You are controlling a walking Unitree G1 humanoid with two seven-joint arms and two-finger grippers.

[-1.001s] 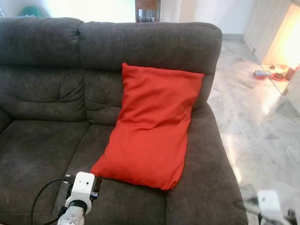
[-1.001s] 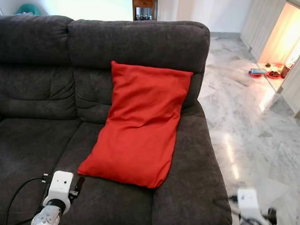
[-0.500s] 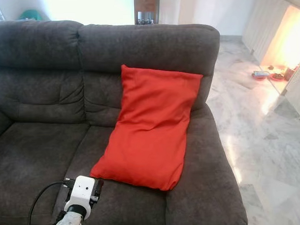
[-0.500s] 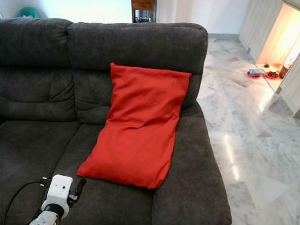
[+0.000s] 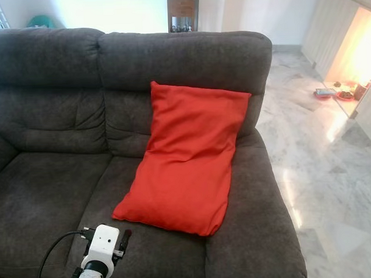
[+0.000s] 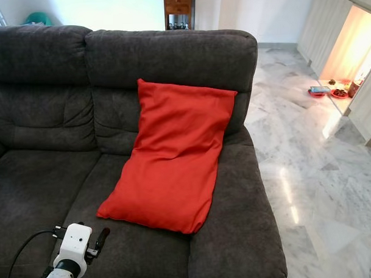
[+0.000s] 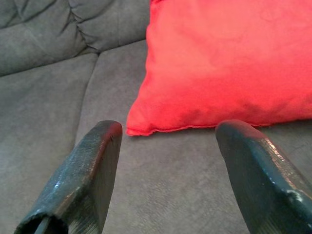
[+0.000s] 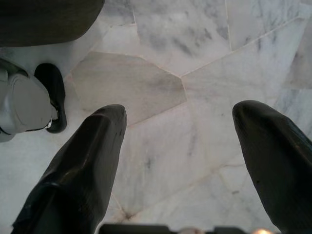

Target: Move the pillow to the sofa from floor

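The left gripper (image 7: 168, 170) sits at the lower left of the left eye view, low over the front edge of the seat. Its fingers (image 7: 83, 175) are spread apart and grasp nothing; in the left wrist view bare seat fabric lies between them. The right gripper (image 8: 180, 161) hangs over the white marble floor (image 8: 195, 63), its fingers likewise released and empty.

The red rectangular fabric pillow (image 5: 189, 151) lies just beyond the left gripper, up and to the right of it in the frame, near but apart. Its near lower corner is the closest part to the fingers. The pillow rests on the right-hand seat cushion of the dark grey upholstered sofa (image 5: 51, 131), with its upper edge leaning against the backrest. Its long axis runs from the lower centre of the frame toward the upper right, tilted slightly rightward.

The left arm is the nearer one. Judged from this arrangement, the pillow is already off the floor and on the sofa, so the placement appears complete and no further grasp seems required.

Farther off, at the upper right of the frame, the floor extends to a brightly lit cabinet niche.
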